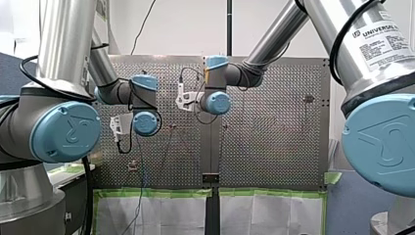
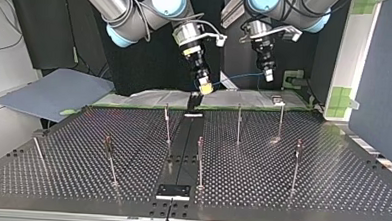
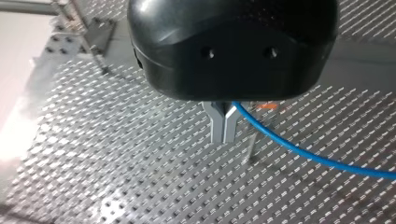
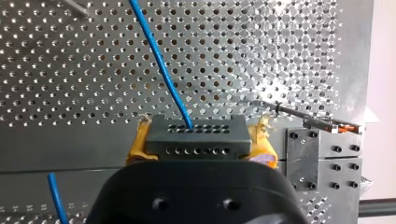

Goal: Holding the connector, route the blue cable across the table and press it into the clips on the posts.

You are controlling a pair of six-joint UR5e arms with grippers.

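In the right wrist view my right gripper (image 4: 200,151) is shut on a grey connector (image 4: 196,132) with rows of small holes, one yellow pad (image 4: 139,145) on each side. The blue cable (image 4: 159,65) leaves the connector's face and runs away over the perforated table. In the left wrist view my left gripper (image 3: 223,134) has its metal fingers shut on the blue cable (image 3: 299,150), which trails off to one side. In the top view both grippers hang above the table's far edge, my right gripper (image 2: 205,87) left of my left gripper (image 2: 268,74), with the cable (image 2: 240,76) slung between them.
Several thin posts with clips stand on the table, such as one post (image 2: 167,122), another (image 2: 239,123) and a third (image 2: 295,165). A black strip (image 2: 182,150) runs down the middle. White cloth (image 2: 149,97) edged with green tape lies beyond the far edge.
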